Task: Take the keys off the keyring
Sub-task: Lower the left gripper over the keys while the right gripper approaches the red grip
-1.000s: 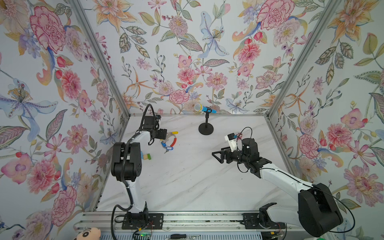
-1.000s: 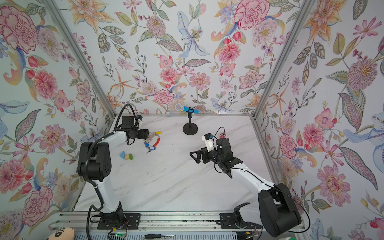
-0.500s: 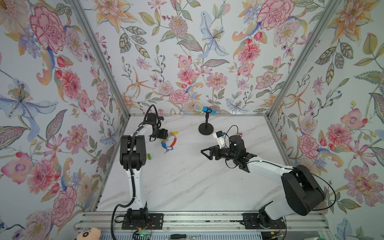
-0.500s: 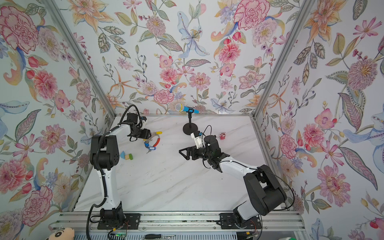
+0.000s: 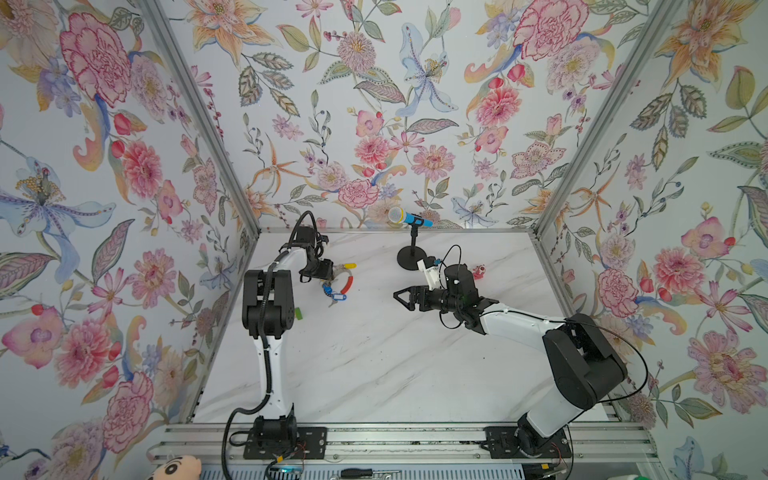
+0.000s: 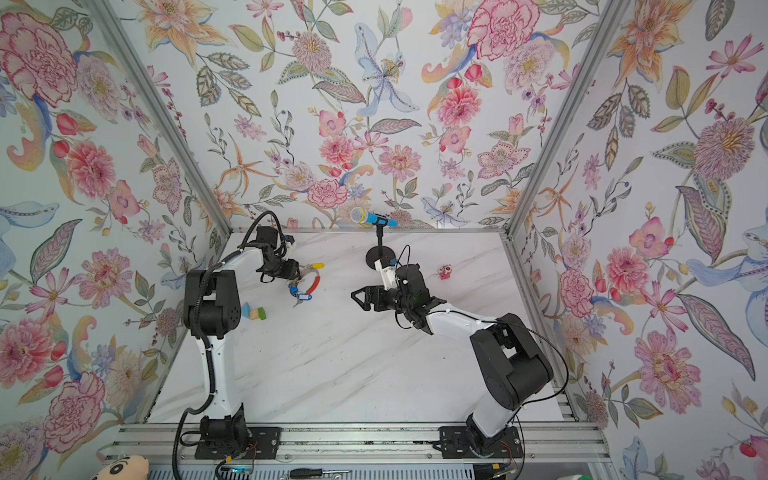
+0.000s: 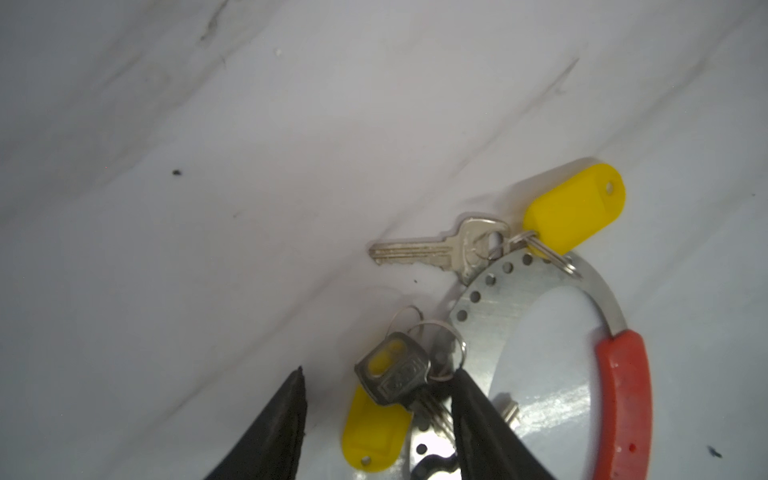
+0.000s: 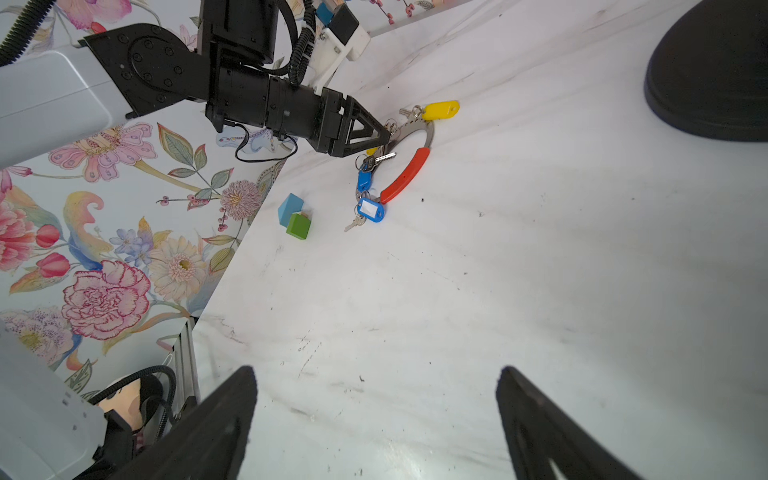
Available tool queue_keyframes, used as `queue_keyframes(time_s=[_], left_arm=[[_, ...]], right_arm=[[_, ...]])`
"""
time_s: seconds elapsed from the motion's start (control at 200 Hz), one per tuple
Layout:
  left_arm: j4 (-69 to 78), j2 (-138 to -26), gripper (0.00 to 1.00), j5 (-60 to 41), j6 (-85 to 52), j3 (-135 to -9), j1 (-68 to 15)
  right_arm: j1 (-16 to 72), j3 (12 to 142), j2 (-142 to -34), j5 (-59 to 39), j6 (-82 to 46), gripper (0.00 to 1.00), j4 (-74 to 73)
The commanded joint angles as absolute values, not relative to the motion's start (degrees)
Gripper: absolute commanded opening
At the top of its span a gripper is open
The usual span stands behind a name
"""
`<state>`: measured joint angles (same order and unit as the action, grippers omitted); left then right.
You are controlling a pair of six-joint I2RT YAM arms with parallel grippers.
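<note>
The keyring (image 5: pixel 348 284) (image 6: pixel 316 284) is a flat grey metal hoop with a red sleeve, lying on the white table at the back left. The keys (image 7: pixel 424 251) hang from it on small rings, with yellow tags (image 7: pixel 577 208) and blue tags (image 8: pixel 371 210). My left gripper (image 5: pixel 334 274) (image 7: pixel 379 370) is down at the hoop, its jaws apart on either side of a dark key (image 7: pixel 395 374) and its yellow tag. One finger (image 7: pixel 469 415) touches the hoop's small ring; the other stands off. My right gripper (image 5: pixel 401 300) (image 8: pixel 376 370) is open and empty over mid-table, pointing at the keyring.
A black microphone-stand base (image 5: pixel 409 257) stands behind my right gripper, with a small red-pink toy figure (image 5: pixel 478 271) to its right. A blue and a green block (image 6: pixel 253 311) (image 8: pixel 295 216) lie near the left wall beside the left arm.
The left gripper's jaws have narrowed around the keys at the hoop. The right arm has swung left toward the keyring, its gripper still open.
</note>
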<state>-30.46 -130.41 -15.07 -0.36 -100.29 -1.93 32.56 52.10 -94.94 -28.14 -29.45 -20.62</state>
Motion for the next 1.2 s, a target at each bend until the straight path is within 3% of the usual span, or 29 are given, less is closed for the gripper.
queue_keyframes(time_s=[0.0,0.415,0.826,1.196], left_arm=[[-34.5,-132.1,0.57,-13.0,0.8,-99.6,-4.0],[-36.9,-131.1,0.54,-7.5,3.0,-95.7,-8.8],[-35.0,-123.0,0.51,-2.7,1.1,-84.9,-16.8],[-30.5,-116.1,0.51,-11.1,-8.2,-74.7,-24.9]], right_arm=[[33.0,53.7,-96.2,-26.9,-29.8,0.92,-20.2],[32.7,52.8,-96.5,-26.1,-29.3,0.91,-19.6],[32.0,53.8,-99.0,-22.2,-33.5,0.87,-15.3],[33.7,54.4,-100.6,-17.5,-44.8,0.8,-9.5]])
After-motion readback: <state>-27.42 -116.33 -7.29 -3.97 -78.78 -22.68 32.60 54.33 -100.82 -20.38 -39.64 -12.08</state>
